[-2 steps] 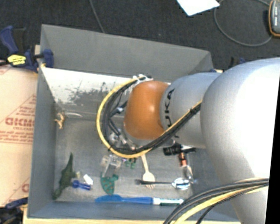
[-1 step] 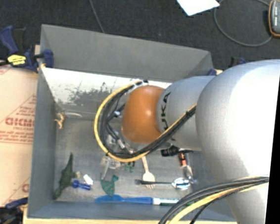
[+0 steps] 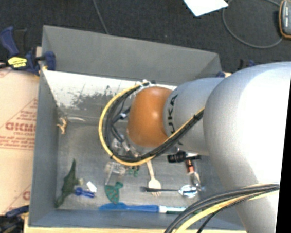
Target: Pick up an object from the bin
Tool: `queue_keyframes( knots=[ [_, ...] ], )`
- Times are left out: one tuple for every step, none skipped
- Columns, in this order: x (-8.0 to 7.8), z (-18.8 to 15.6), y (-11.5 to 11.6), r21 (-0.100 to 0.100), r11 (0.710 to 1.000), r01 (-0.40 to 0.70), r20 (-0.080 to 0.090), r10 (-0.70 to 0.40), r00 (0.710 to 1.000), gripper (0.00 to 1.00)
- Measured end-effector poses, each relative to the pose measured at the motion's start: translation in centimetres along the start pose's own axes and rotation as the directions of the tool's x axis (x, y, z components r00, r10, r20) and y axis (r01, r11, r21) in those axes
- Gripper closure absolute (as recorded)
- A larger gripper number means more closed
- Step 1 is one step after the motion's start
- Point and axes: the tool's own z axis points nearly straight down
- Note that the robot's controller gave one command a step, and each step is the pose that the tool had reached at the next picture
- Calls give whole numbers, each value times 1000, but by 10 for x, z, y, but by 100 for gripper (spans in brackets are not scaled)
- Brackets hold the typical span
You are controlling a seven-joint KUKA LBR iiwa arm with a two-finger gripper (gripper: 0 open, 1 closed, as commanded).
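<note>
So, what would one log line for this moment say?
gripper: low in bin, middle | closest: small green thing | nearby: white utensil, blue toothbrush | grasp: cannot tell

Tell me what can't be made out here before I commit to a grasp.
- End effector: largely under the orange wrist cover and cables in the camera view.
- Right side of the bin: covered by the arm.
- Small red thing by the arm: too small to identify.
- Green thing below the end effector: kind unclear.
</note>
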Motion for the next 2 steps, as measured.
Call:
queue_keyframes(
  knots=[
    [0,0,0,1,1000,22,2,-22,1000,0],
    [-3,-3,1,-4,1000,1,7,-1,1000,100]
  ],
)
